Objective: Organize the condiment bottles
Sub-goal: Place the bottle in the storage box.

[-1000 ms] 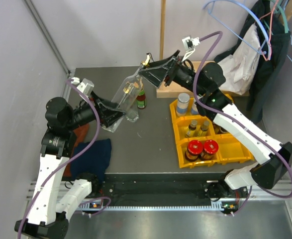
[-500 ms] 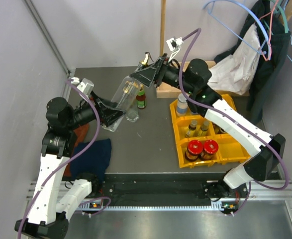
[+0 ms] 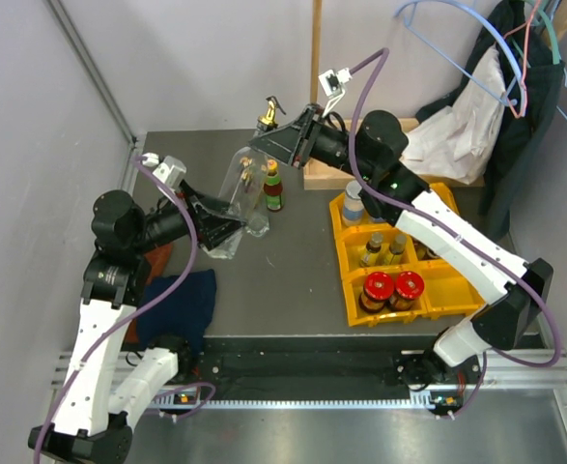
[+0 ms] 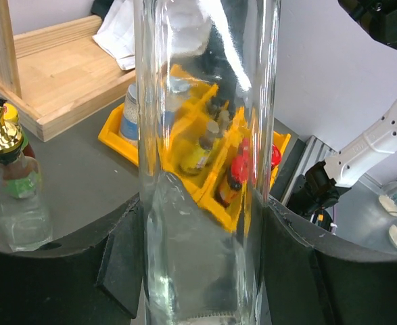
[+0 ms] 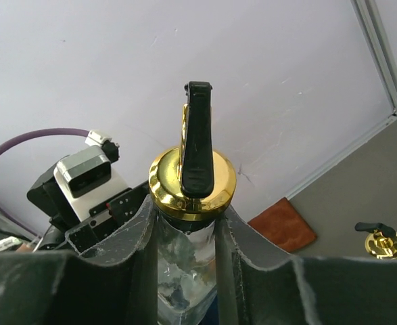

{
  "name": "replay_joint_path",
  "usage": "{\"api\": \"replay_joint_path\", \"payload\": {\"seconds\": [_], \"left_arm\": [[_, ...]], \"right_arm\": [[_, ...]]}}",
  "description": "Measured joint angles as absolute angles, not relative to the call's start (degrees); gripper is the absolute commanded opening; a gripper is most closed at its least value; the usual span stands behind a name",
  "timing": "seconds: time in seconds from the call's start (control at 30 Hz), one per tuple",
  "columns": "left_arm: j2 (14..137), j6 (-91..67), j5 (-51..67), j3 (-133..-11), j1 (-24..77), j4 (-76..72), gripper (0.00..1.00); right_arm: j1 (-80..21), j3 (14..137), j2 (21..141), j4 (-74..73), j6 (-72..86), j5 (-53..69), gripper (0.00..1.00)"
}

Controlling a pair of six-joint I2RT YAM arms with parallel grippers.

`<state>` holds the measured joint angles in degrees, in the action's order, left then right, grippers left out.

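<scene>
Top external view: I hold the tall clear gold-stoppered bottle (image 3: pixel 240 188) aloft at both ends, left gripper (image 3: pixel 227 232) clamped on its base, right gripper (image 3: pixel 269 147) on its neck. Its long axis tilts up toward the right arm, left of the yellow bin (image 3: pixel 349 280).

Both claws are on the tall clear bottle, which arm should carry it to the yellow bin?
Right, probably. The right claw clamps the tall clear bottle by the neck under the gold stopper, and the yellow bin sits on that side. The left claw holds the base, farther away.
</scene>
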<state>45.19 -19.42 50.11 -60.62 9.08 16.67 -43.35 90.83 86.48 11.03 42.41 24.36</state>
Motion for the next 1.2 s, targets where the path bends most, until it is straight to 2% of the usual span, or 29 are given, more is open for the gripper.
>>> {"api": "replay_joint_path", "payload": {"seconds": [0.27,0.37,0.43,0.5,0.63,0.83,0.87,0.93,1.0,1.03,1.2], "left_arm": [[45.08,-19.44,50.15,-59.07,9.10,16.67,0.01],[45.10,-19.46,50.41,-58.11,9.10,16.71,0.11],[45.15,-19.55,50.81,-57.30,9.10,16.71,0.24],[45.21,-19.57,51.31,-56.60,9.10,16.69,0.28],[45.54,-19.59,53.06,-54.70,9.19,15.49,0.46],[46.24,-19.86,54.48,-52.51,9.30,12.21,0.63],[46.35,-19.86,54.65,-52.27,9.32,11.55,0.73],[46.48,-20.51,54.24,-51.72,9.39,10.37,0.78],[47.00,-21.65,52.51,-51.68,9.23,9.52,0.89],[47.31,-22.20,51.59,-51.62,9.02,8.91,0.99],[47.94,-24.05,49.19,-51.22,8.99,7.68,0.99]], "right_arm": [[-44.31,90.83,86.54,8.97,40.66,22.39,0.00],[-45.30,90.91,86.52,7.27,38.83,20.45,0.00],[-45.91,90.91,86.46,6.20,37.60,19.11,0.00],[-46.59,90.91,86.28,4.93,36.42,17.80,0.00],[-47.75,90.98,85.82,2.46,33.98,15.49,0.00],[-49.21,93.06,85.80,-2.50,30.52,12.14,0.00],[-49.47,93.34,85.80,-3.09,30.00,11.53,0.00],[-50.06,93.95,85.80,-4.23,28.88,10.52,0.00],[-50.98,94.19,85.76,-6.24,26.46,9.50,0.00],[-51.46,94.19,85.78,-7.75,24.91,8.84,0.00],[-51.96,94.08,85.97,-14.17,21.34,5.98,0.00]]}}
